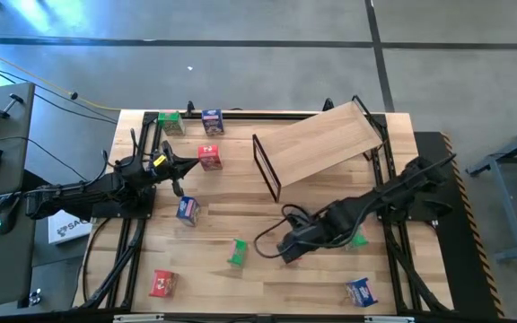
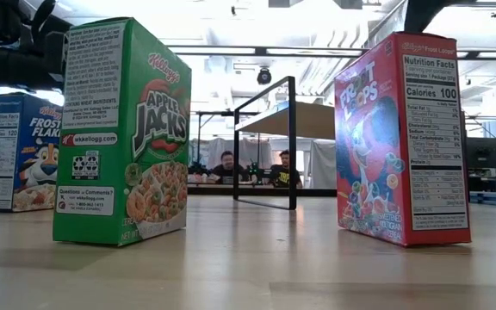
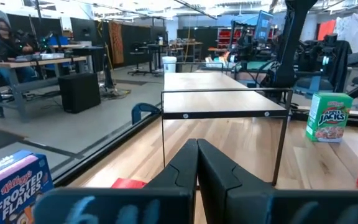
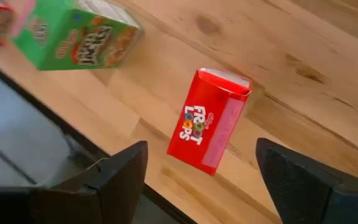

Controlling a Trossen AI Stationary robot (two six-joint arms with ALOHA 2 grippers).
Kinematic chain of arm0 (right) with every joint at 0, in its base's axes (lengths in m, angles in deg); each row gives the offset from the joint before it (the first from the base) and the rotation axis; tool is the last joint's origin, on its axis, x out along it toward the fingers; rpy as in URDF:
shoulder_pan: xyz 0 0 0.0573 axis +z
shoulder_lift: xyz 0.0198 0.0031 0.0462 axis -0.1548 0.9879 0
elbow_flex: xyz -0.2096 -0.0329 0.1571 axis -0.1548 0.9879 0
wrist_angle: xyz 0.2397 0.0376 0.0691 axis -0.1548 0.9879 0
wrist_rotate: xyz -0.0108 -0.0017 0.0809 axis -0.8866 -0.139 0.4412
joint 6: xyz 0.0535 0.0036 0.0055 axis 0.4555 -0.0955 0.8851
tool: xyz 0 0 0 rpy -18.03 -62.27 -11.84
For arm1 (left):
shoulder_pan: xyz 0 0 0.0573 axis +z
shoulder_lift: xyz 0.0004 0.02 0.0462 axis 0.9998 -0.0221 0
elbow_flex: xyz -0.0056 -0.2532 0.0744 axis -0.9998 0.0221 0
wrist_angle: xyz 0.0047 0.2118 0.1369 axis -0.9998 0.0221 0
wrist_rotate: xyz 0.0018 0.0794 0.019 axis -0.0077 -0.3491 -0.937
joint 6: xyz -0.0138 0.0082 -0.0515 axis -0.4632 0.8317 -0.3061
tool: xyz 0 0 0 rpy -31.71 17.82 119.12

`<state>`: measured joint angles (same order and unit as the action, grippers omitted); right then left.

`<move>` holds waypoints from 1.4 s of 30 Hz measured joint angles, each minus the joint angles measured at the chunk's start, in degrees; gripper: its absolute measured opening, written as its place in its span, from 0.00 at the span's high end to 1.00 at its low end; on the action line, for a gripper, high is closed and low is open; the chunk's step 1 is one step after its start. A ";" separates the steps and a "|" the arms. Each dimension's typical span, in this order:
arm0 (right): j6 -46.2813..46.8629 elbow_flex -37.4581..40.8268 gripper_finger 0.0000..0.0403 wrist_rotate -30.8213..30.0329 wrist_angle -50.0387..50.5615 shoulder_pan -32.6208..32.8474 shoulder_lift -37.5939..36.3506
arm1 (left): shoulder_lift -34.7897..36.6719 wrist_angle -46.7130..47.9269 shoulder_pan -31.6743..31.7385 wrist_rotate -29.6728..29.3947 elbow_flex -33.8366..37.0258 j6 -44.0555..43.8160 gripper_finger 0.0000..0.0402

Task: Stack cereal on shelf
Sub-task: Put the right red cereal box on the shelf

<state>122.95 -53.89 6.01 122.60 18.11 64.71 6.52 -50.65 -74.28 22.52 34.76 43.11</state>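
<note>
I see the shelf (image 1: 323, 144) blocking the far right; bare planks lie between scattered cereal boxes (image 1: 188, 211).

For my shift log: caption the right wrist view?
Open right pincer hovers above a red Froot Loops box on the table.

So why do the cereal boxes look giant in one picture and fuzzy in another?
Low view: the camera sits right beside the green Apple Jacks box and red Froot Loops box, so they loom. Right wrist view: the green box at the edge is smeared, while the red box stays sharp.
</note>
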 joint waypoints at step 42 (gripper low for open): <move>-20.61 -14.29 0.56 9.69 14.47 -6.32 10.01 | -0.02 2.55 0.00 0.74 0.00 -1.59 1.00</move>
<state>102.34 -68.18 15.71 137.08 11.79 74.72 6.50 -48.10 -74.28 23.26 34.76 41.52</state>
